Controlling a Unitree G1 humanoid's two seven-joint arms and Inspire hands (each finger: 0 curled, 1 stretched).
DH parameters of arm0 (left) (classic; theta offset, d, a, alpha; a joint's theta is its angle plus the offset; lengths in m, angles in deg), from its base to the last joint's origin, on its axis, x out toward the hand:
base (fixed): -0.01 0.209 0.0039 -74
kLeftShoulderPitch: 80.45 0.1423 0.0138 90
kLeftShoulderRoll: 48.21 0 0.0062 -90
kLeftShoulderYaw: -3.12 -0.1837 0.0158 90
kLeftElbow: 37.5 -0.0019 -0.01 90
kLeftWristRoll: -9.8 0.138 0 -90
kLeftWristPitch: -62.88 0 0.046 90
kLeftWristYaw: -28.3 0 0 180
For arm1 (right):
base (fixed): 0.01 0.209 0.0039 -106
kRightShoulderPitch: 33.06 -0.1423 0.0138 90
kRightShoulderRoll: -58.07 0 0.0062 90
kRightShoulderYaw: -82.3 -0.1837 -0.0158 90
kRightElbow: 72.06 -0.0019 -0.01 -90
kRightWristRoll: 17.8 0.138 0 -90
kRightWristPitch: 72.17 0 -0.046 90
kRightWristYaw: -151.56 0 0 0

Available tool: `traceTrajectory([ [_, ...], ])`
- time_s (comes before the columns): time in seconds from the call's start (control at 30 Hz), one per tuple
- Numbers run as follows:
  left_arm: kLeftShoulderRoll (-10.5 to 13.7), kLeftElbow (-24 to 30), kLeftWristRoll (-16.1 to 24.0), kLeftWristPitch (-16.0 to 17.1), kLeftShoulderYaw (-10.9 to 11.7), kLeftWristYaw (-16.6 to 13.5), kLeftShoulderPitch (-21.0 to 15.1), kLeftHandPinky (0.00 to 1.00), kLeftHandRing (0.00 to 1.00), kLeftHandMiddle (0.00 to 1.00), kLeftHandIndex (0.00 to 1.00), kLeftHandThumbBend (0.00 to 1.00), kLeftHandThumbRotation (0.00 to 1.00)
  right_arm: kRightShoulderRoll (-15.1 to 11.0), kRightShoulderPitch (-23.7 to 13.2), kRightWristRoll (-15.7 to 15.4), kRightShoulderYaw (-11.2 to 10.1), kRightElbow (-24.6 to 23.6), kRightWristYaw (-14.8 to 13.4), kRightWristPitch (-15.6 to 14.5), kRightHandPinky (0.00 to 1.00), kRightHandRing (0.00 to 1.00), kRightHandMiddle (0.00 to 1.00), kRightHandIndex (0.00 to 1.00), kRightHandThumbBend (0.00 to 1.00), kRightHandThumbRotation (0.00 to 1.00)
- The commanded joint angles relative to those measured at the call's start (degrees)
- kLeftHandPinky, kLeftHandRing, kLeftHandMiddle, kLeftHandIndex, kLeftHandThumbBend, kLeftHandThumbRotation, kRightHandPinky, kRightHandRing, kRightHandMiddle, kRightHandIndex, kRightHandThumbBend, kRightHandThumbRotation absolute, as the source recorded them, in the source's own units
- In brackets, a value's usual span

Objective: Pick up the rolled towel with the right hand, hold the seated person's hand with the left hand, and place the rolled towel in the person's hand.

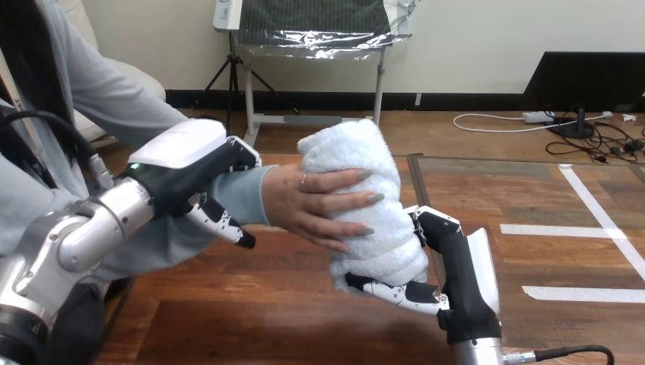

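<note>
White rolled towel (357,182), plain and fluffy. Left hand (190,163) is black under a white shell, right hand (460,266) black-and-white too. Pale grey sleeve (247,194). Table (251,304) shows warm brown woodgrain.

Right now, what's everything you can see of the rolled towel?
The rolled towel is white, fluffy terry, a thick roll with layered folds low down. It stands near upright, off the table. The person's hand lies across its front, fingers spread. The right robot hand grips it from the right, fingers curled under its bottom end.

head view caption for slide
Right hand and the person's hand both grip the rolled towel; left hand clasps the person's wrist.
</note>
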Motion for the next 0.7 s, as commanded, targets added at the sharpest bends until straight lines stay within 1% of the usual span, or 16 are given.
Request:
traceTrajectory([
  [0.0,-1.7,5.5,-2.2,0.9,1.3,-1.0,-7.1,0.31,0.36,0.42,0.42,0.83,0.0,1.8,-2.9,-2.3,3.2,-1.7,0.1,0.3,0.31,0.37,0.45,0.43,0.8,0.0],
  [0.13,-2.2,5.0,-2.5,1.4,1.2,-1.3,-7.4,0.31,0.36,0.42,0.42,0.83,0.0,2.1,-2.8,-3.5,4.5,-2.0,-1.2,-0.5,0.31,0.37,0.45,0.43,0.8,0.0],
  [0.3,-2.6,4.8,-2.5,1.4,1.2,-1.4,-7.6,0.32,0.37,0.42,0.42,0.83,0.0,2.1,-2.9,-4.1,5.6,-1.9,-1.9,-1.1,0.31,0.37,0.44,0.43,0.79,0.0],
  [0.5,-2.6,5.0,-2.4,1.4,1.3,-1.5,-7.3,0.32,0.37,0.42,0.41,0.83,0.0,2.3,-2.9,-4.4,6.1,-1.9,-2.8,-1.5,0.32,0.37,0.44,0.43,0.79,0.0],
  [0.67,-2.5,5.0,-2.5,1.6,1.4,-1.4,-7.0,0.32,0.37,0.42,0.41,0.84,0.0,2.3,-3.0,-3.9,6.3,-1.8,-3.0,-1.5,0.32,0.37,0.44,0.43,0.78,0.0],
])
